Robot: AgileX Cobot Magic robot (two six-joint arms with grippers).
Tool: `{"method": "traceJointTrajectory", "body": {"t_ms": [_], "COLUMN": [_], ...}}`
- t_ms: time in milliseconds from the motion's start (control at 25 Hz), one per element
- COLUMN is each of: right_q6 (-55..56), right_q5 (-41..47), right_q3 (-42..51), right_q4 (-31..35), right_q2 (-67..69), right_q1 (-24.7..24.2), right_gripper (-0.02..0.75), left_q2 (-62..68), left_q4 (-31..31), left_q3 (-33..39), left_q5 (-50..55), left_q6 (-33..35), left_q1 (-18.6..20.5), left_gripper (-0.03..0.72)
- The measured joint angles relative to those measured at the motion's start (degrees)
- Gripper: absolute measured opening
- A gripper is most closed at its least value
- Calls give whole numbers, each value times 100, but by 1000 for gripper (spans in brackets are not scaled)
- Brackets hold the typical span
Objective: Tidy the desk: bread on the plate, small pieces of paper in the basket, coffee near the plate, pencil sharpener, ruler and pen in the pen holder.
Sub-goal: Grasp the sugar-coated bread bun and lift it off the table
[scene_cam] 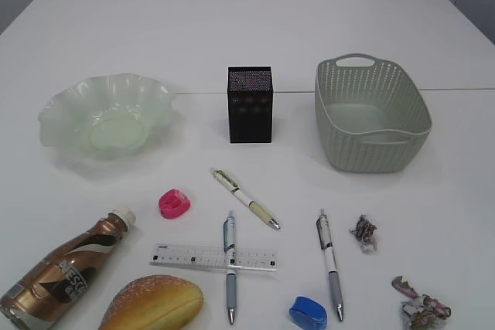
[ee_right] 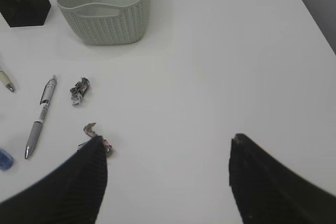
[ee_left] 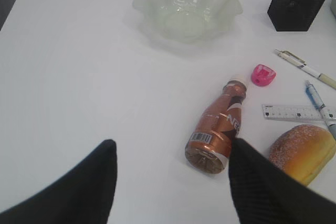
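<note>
The bread [scene_cam: 152,302] and the lying coffee [scene_cam: 66,272] rest at the desk's [scene_cam: 232,28] front left. The ruler [scene_cam: 213,257], three pens [scene_cam: 246,199] [scene_cam: 230,267] [scene_cam: 329,263], a pink pencil sharpener [scene_cam: 174,203] and a blue one [scene_cam: 308,312] lie mid-front. Two crumpled pieces of paper [scene_cam: 364,233] [scene_cam: 418,307] lie front right. Behind stand the empty plate [scene_cam: 158,102], pen holder [scene_cam: 250,103] and basket [scene_cam: 363,152]. My left gripper [ee_left: 172,142] hovers open beside the coffee [ee_left: 218,129]. My right gripper [ee_right: 167,137] hangs open, one paper piece [ee_right: 90,128] at its left finger. Neither gripper shows in the exterior view.
The desk's left edge shows near the top left corner of the left wrist view, its right edge at the top right of the right wrist view. Bare white top lies behind the plate, the pen holder and the basket.
</note>
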Motion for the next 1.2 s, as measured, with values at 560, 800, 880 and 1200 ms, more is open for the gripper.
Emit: {"method": "traceJointTrajectory", "body": {"t_ms": [560,800,880,1200], "right_q6": [0,0,0,0], "right_q5": [0,0,0,-2], "right_q3": [0,0,0,0], "right_q4": [0,0,0,-4], "right_q2": [0,0,0,0], "right_q1": [0,0,0,0], "right_gripper": [532,532,531,532], "left_q2": [0,0,0,0], "left_q4": [-9,-21,-32,-132], "left_q3": [0,0,0,0], "left_q5": [0,0,0,0], "left_q6": [0,0,0,0], "left_q1": [0,0,0,0], "left_gripper": [487,487,487,487]}}
